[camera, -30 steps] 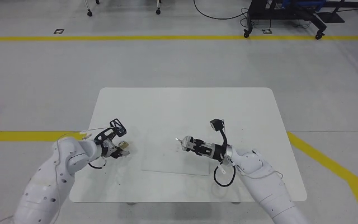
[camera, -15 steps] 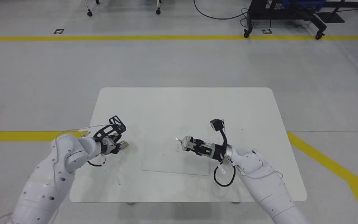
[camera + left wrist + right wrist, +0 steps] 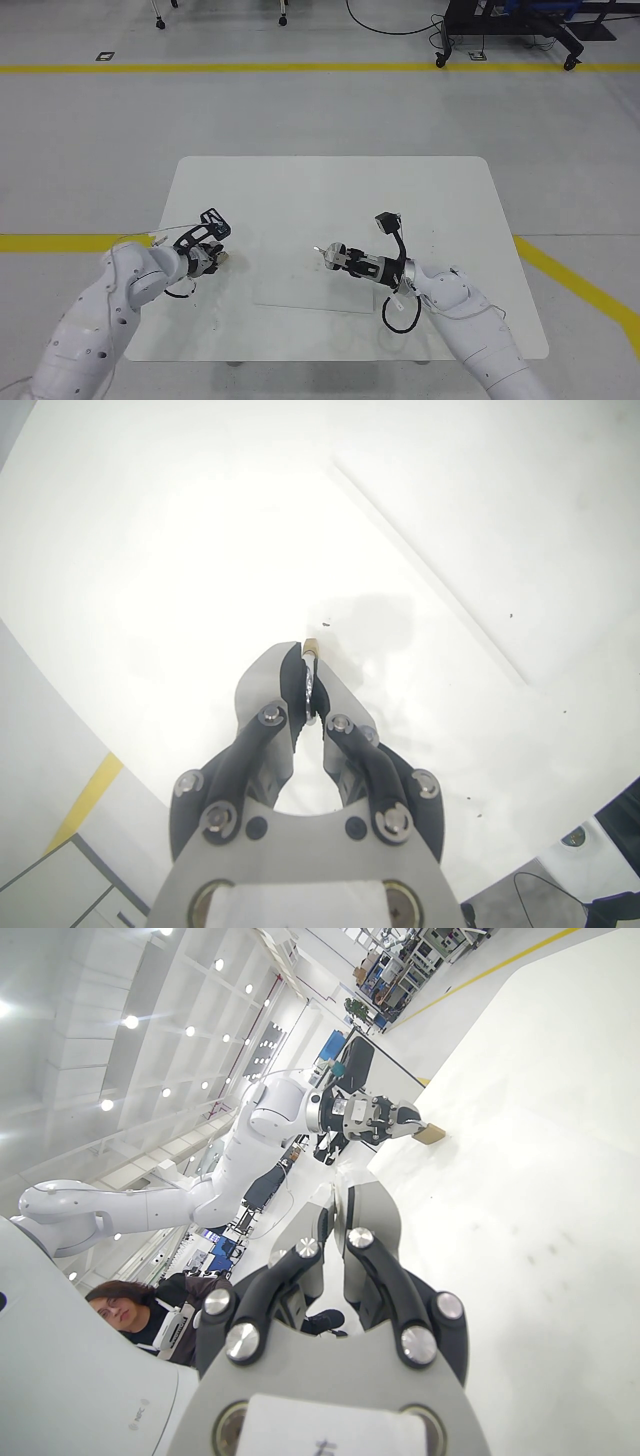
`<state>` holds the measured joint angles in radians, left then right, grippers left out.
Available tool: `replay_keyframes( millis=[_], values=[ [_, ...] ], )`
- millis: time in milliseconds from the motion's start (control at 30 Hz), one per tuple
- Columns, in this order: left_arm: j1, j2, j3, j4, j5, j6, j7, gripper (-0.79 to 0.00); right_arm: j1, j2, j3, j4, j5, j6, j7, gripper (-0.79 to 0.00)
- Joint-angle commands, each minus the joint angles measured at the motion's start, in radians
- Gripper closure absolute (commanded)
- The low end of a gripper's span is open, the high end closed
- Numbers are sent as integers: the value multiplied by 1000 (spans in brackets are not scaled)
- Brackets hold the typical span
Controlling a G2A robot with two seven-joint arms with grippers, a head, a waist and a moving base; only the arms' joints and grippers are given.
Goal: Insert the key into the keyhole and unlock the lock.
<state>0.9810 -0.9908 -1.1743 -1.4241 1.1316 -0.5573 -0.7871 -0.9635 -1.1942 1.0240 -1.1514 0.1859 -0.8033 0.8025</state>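
Your left pincer [image 3: 306,665] is clamped on the shackle [image 3: 309,695] of the lock [image 3: 431,1133], which is held above the table [image 3: 400,200] toward 9 o'clock from the table's middle. Your right pincer [image 3: 336,1200] sits near that middle, at 3 o'clock from the lock and well apart from it. Its jaws are pressed narrow, and the key lies between them. The risk, as I judge it, is that the lock is held by the shackle alone and may swivel when the key pushes. The keyhole's facing is hidden, so a misaligned approach could make the key skid off or twist in your grip.
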Motion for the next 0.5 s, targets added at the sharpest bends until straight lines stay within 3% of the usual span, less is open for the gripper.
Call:
replay_keyframes(
  millis=[0, 67, 133, 300, 467],
  values=[
    [6, 2, -14, -2, -27, -2, 7, 0, 0, 0, 0, 0, 0, 0, 0, 0],
    [10, 3, -26, 2, -72, -20, 16, 0, 0, 0, 0, 0, 0, 0, 0, 0],
    [10, 5, -50, 26, -211, -95, 17, 0, 0, 0, 0, 0, 0, 0, 0, 0],
    [-26, 22, -112, 158, -694, -338, -107, 0, 0, 0, 0, 0, 0, 0, 0, 0],
    [-36, 34, -113, 157, -753, -341, -134, 0, 0, 0, 0, 0, 0, 0, 0, 0]
  ],
)
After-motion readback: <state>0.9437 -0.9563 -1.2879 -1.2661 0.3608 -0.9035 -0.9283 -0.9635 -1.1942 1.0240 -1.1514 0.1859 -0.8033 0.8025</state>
